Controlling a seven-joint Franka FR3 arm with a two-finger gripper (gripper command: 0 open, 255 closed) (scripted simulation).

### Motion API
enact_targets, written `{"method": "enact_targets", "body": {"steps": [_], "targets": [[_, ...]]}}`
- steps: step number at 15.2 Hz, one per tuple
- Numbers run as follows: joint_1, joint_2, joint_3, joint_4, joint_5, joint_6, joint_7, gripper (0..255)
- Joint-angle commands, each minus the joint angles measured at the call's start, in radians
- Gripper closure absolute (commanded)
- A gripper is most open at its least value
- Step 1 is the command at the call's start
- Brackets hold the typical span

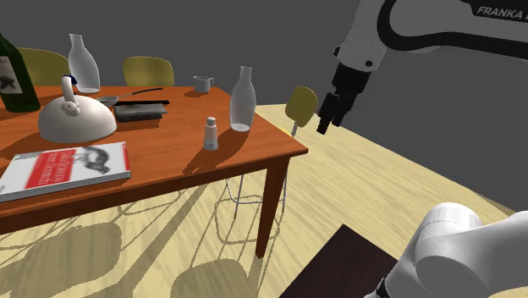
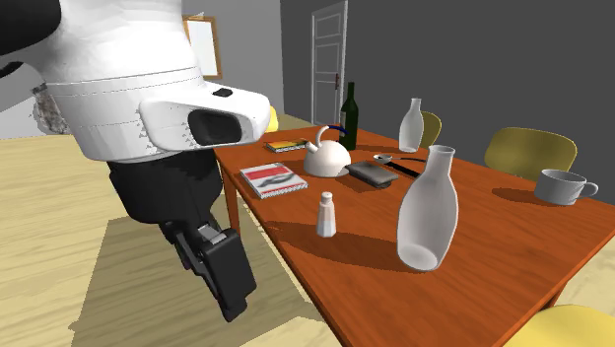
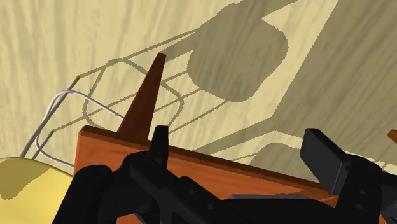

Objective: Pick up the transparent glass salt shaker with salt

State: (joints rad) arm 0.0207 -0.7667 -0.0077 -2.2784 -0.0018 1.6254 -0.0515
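The pale salt shaker (image 1: 210, 134) stands upright on the reddish-brown wooden surface (image 1: 169, 148), near the edge that faces the arm and just beside a tall clear carafe (image 1: 243, 99), not touching it. In the second exterior view the salt shaker (image 2: 326, 214) sits between that carafe (image 2: 427, 211) and a red-and-white book (image 2: 274, 178) lying flat. A white kettle (image 1: 76, 118) rests further in. The gripper (image 1: 330, 118) hangs in the air off the surface's corner, well apart from the shaker and holding nothing. In the wrist view the gripper (image 3: 238, 143) has its two black fingers (image 3: 159, 143) standing wide apart, with the corner of the surface, one table leg (image 3: 143, 105) and the light wooden floor (image 3: 76, 38) beneath them. A small grey mug (image 1: 202, 84) stands at the far edge of the surface.
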Motion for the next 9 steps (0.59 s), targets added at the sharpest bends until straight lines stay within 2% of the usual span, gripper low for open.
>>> {"method": "enact_targets", "body": {"steps": [1, 9], "targets": [[0.0, 0.0, 0.0, 0.0, 0.0, 0.0, 0.0, 0], [0.007, 0.232, 0.077, 0.077, 0.054, 0.199, 0.136, 0]]}}
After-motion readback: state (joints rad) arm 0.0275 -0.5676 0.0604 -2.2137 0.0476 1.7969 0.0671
